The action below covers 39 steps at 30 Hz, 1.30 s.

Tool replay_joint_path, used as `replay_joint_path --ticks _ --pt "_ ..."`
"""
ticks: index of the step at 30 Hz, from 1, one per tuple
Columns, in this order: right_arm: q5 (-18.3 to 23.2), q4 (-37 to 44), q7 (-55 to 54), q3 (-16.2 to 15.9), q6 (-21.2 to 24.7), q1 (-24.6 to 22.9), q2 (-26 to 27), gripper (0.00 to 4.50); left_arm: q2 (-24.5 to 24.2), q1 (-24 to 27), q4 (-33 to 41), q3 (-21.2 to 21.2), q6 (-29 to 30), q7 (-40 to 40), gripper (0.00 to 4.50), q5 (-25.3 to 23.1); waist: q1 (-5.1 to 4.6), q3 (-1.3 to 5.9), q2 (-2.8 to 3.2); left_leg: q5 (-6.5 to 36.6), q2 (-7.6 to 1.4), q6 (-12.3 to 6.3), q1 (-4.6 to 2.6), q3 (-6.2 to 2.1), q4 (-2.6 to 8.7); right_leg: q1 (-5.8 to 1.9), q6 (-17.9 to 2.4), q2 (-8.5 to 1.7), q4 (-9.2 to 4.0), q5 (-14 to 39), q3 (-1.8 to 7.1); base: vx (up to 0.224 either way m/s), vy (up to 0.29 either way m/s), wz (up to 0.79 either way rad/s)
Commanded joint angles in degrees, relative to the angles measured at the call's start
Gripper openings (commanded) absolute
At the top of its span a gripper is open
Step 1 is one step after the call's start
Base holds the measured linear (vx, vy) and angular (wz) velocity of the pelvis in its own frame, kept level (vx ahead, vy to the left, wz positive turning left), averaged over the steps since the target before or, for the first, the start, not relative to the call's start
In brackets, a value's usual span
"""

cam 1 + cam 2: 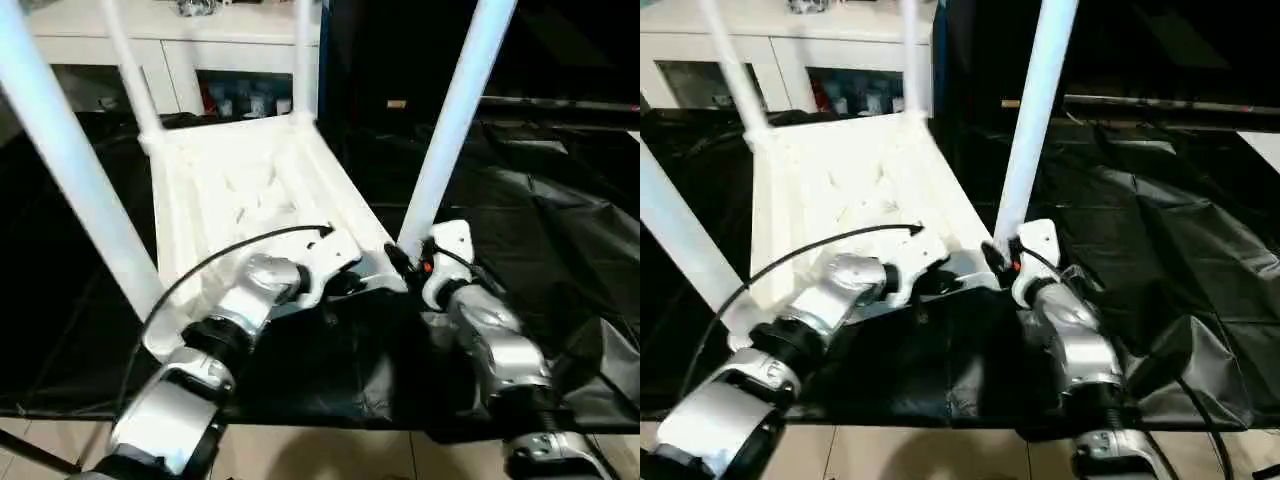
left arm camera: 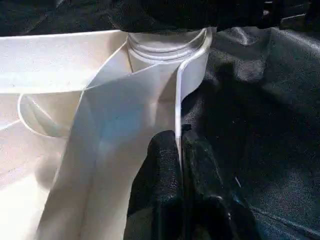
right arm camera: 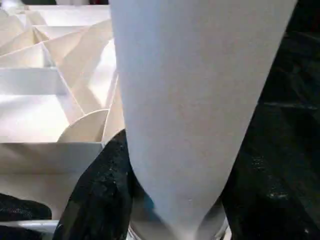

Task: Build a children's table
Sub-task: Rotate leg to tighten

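Four white legs, no readable writing

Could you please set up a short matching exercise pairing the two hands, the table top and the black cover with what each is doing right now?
Things:
1. left hand
2. right hand
3. table top
4. black cover

States:
A. lies underside up, legs pointing upward
B. spread beneath the work
C. pinches the thin white rim near a corner socket
D. fingers either side of the base of a leg

Pairs: 1-C, 2-D, 3-A, 4-B
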<state>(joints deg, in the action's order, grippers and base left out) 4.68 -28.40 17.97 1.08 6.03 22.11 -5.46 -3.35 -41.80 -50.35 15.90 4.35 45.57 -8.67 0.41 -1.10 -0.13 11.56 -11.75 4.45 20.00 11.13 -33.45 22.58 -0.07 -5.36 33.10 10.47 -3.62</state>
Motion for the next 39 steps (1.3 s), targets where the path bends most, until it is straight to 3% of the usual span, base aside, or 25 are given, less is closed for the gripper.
replay_joint_path --ticks 1,3,4,6,13,14,17,21,23,26,28,31,33,39 --pt "1.2 -1.0 4.6 -5.1 2.3 -1.6 3.5 2.65 3.2 -0.2 -1.0 0.3 -2.4 -0.6 0.0 1.4 -0.03 1.64 -0.81 18.8 -1.12 -2.22 0.01 -1.1 4.87 -1.28 -6.5 -2.58 -5.41 26.3 1.71 0.0 0.0 0.0" --pt "1.6 0.0 5.3 -5.1 3.0 -1.8 3.3 2.65 2.8 -0.1 -0.9 0.2 -2.8 0.3 0.0 1.6 -0.07 1.6 -0.83 19.3 -1.09 -2.72 -0.03 -0.99 4.83 -1.22 -6.7 -2.58 -5.47 26.5 1.81 0.0 0.0 0.0" --pt "1.5 1.3 7.5 -5.9 3.6 -1.8 2.1 2.71 1.7 0.1 -0.5 0.2 -2.9 2.7 0.0 2.1 0.01 1.5 -0.51 19.3 -1.08 -2.75 -0.08 -0.98 4.85 -1.12 -6.7 -2.64 -5.55 26.6 1.85 0.0 0.0 0.0" --pt "1.5 2.4 10.4 -6.9 3.4 -2.0 0.8 3.0 0.8 0.4 -0.1 0.3 -3.0 4.4 0.0 2.3 0.01 1.64 -0.79 18.2 -1.06 -3.12 0.21 -1.0 4.91 -1.52 -6.6 -2.68 -5.46 26.3 1.84 0.0 0.0 0.0" --pt "3.8 8.4 28.2 -11.1 3.1 -3.3 -7.7 3.0 -3.9 1.8 2.3 0.1 -3.3 14.3 0.0 4.3 0.48 1.97 -1.07 13.2 -1.26 -4.97 0.51 -0.67 4.53 -2.15 -8.9 -2.71 -4.72 20.2 1.9 0.0 0.0 0.0" --pt "4.5 9.4 30.9 -11.4 3.3 -3.5 -9.4 3.0 -5.0 2.2 3.0 0.4 -3.6 16.8 0.0 4.7 0.53 2.04 -0.84 11.7 -1.38 -5.78 0.59 -0.6 4.44 -2.17 -10.1 -2.72 -4.31 16.8 1.96 0.0 0.0 0.0" --pt "6.2 12.4 40.3 -12.1 5.0 -4.2 -14.7 3.0 -9.0 3.8 6.1 1.4 -4.2 26.6 0.0 6.4 0.55 2.15 -0.86 10.2 -1.45 -6.39 0.71 -0.58 4.33 -2.41 -11.6 -2.71 -3.87 13.8 1.93 0.0 0.0 0.0" --pt "7.0 14.3 45.0 -12.8 6.8 -4.4 -17.8 3.0 -11.8 4.8 8.4 2.4 -3.0 32.6 0.0 7.4 0.82 2.22 -0.63 8.1 -1.86 -7.26 0.31 -0.42 4.2 -2.32 -14.7 -2.52 -3.0 6.9 1.96 0.0 0.0 0.0" --pt "6.9 14.6 45.8 -13.1 7.1 -4.4 -18.3 3.0 -12.5 5.1 8.9 2.6 -2.6 33.8 0.0 7.6 1.57 2.33 -0.3 6.3 -2.01 -7.54 0.06 -0.13 3.97 -2.33 -16.1 -2.31 -2.22 2.2 1.98 0.0 0.0 0.0" --pt "7.5 15.2 47.6 -13.6 8.0 -4.3 -19.5 3.0 -13.8 5.4 9.7 2.3 -2.2 35.8 0.0 7.7 1.86 2.35 -0.43 5.0 -1.94 -7.77 0.07 0.03 3.78 -2.48 -17.1 -2.36 -1.79 -1.2 1.98 0.0 0.0 0.0" --pt "8.3 15.6 48.7 -13.5 8.9 -4.3 -19.9 2.7 -14.3 5.6 10.3 2.1 -1.9 36.6 0.0 8.1 1.92 2.29 -0.46 5.8 -1.93 -7.54 0.01 0.07 3.8 -2.49 -17.0 -2.49 -1.9 -0.2 2.01 0.0 0.0 0.0" --pt "9.0 16.2 49.8 -13.5 10.1 -4.3 -20.2 2.65 -14.5 5.7 10.8 1.8 -1.8 36.9 0.0 8.2 2.04 2.11 -0.51 7.8 -1.94 -6.45 0.0 0.1 3.94 -2.48 -16.2 -2.6 -2.31 3.5 2.08 0.0 0.0 0.0" --pt "9.1 16.3 49.9 -13.5 10.3 -4.3 -20.3 2.32 -14.5 5.8 10.9 1.8 -1.7 36.9 0.0 8.2 2.12 2.04 -0.53 8.6 -1.9 -5.6 -0.06 0.07 4.02 -2.41 -15.5 -2.58 -2.45 5.3 2.14 0.0 0.0 0.0" --pt "9.3 16.4 47.7 -12.9 11.0 -4.5 -19.3 2.14 -13.1 5.0 9.4 1.0 -2.3 31.4 0.0 7.1 2.08 2.19 -0.54 7.8 -1.8 -5.24 -0.03 0.0 3.92 -2.51 -15.4 -2.53 -2.33 4.2 2.18 0.0 0.0 0.0"
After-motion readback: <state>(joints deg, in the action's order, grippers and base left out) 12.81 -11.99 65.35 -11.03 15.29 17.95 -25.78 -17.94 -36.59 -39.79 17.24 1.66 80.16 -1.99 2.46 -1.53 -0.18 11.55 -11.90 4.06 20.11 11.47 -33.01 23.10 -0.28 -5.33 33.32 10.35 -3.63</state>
